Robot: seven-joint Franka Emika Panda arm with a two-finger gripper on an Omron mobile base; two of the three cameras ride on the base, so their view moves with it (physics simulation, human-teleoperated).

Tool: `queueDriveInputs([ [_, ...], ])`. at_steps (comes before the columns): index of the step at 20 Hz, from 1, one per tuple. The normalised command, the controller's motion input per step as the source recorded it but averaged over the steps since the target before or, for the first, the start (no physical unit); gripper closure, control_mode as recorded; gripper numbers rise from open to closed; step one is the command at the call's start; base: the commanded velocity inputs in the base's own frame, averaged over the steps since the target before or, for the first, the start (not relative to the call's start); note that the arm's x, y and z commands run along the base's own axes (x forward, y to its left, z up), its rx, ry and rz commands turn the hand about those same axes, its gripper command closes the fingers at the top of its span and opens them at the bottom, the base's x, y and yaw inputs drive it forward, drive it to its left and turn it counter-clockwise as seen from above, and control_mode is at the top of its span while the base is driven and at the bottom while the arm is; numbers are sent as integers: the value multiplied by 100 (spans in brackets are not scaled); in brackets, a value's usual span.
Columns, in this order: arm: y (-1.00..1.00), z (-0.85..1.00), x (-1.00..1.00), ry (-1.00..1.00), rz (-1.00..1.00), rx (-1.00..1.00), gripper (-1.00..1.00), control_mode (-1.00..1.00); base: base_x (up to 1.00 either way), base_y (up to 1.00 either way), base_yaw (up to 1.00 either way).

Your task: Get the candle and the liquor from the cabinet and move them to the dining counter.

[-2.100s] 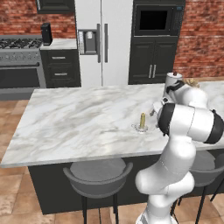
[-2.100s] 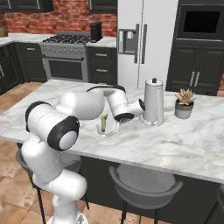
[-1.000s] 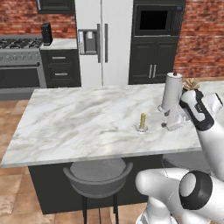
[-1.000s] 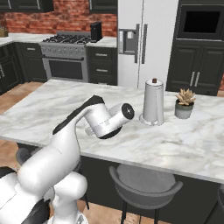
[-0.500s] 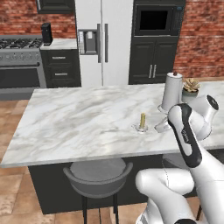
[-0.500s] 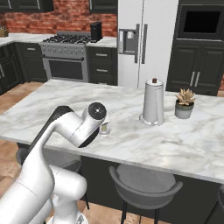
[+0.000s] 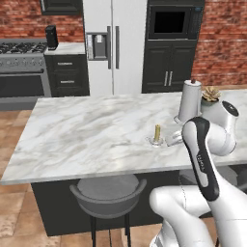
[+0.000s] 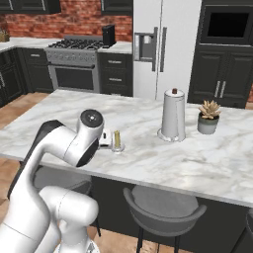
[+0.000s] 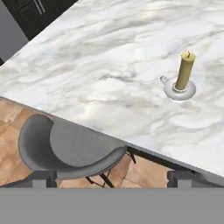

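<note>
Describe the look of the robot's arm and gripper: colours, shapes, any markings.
The arm is glossy white, built of rounded tubular links with bulging elbows. A dark grey strip with faint lettering runs along one link, and the joints end in dark round caps with a pale centre. No loose cables show. The gripper has two small, blocky dark grey finger tips.

- Standing upright on the marble top, a white paper towel roll (image 8: pixel 173 116) on its round base.
- Sitting just beside it, a small potted succulent (image 8: pixel 208 116) in a grey pot.
- Tucking under the marble edge, a grey stool (image 9: pixel 65 148).
- Rising behind, a white fridge (image 7: pixel 113 46) with door dispenser.
- Lining the brick wall, a steel stove (image 8: pixel 79 64) and built-in black oven (image 7: pixel 171 21).
</note>
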Motion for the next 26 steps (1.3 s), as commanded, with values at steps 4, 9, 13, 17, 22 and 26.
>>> queueDriveInputs([
  [4, 14, 10, -47, 16, -14, 15, -100, -100, 0, 0, 0],
  [9, 6, 14, -41, 7, -7, 8, -100, -100, 0, 0, 0],
  [13, 6, 5, -37, 0, -7, 0, -100, -100, 0, 0, 0],
  [17, 0, 0, -22, -1, -18, -15, -100, -100, 0, 0, 0],
  [22, 0, 6, -7, 8, -25, -16, -100, -100, 0, 0, 0],
  [26, 0, 0, 0, 3, -1, -2, -100, -100, 0, 0, 0],
])
